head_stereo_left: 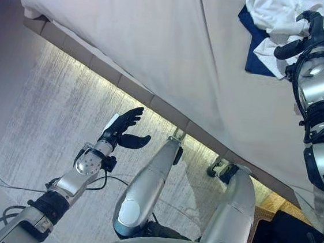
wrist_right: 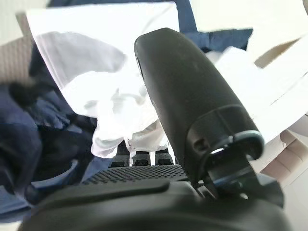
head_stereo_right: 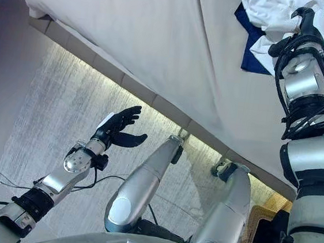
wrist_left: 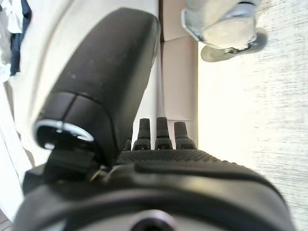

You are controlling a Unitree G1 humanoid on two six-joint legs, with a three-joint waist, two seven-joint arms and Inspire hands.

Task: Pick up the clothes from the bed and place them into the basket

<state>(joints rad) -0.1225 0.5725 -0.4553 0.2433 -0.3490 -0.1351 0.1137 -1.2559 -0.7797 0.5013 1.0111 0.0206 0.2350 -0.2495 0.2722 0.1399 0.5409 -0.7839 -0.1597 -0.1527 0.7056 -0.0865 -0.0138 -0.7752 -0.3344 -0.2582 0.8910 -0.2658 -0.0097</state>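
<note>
A pile of clothes lies on the bed (head_stereo_left: pixel 159 40) at the far right: a white garment (head_stereo_left: pixel 272 11) on top of a navy one (head_stereo_left: pixel 255 59). My right hand (head_stereo_left: pixel 313 36) reaches over this pile, thumb spread apart from the fingers, fingers resting against the white cloth. In the right wrist view the white garment (wrist_right: pixel 96 86) and the navy one (wrist_right: pixel 29 144) lie just past the fingers, and the thumb (wrist_right: pixel 187 106) stands clear of them. My left hand (head_stereo_left: pixel 123 129) is open and empty, held over the floor beside the bed.
The bed's padded side rail (head_stereo_left: pixel 125 86) runs diagonally across the view, lit from below. A pale rug (head_stereo_left: pixel 52 116) covers the floor on the left. A woven basket corner (head_stereo_left: pixel 275 203) with something dark in it (head_stereo_left: pixel 289 239) stands at the lower right.
</note>
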